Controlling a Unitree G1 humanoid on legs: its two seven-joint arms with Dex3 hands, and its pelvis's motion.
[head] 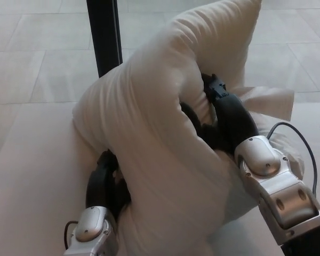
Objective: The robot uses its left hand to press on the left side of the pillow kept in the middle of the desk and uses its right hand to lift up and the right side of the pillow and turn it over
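At frame centre the plump white fabric pillow point(160, 144) stands folded on the pale desk point(26, 181); right hand point(213, 114) clutches its raised side, left hand point(104, 178) pins the lower-left edge, grip unclear.

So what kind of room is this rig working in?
Probably an indoor lab or office-like space, though little shows: a pale desk holding the white pillow, large light floor tiles beyond, and a black post behind.

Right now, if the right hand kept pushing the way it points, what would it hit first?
The pillow. The right hand is already dug into its folded fabric, pointing up and away, so it likely only meets more pillow; depth beyond is unclear.
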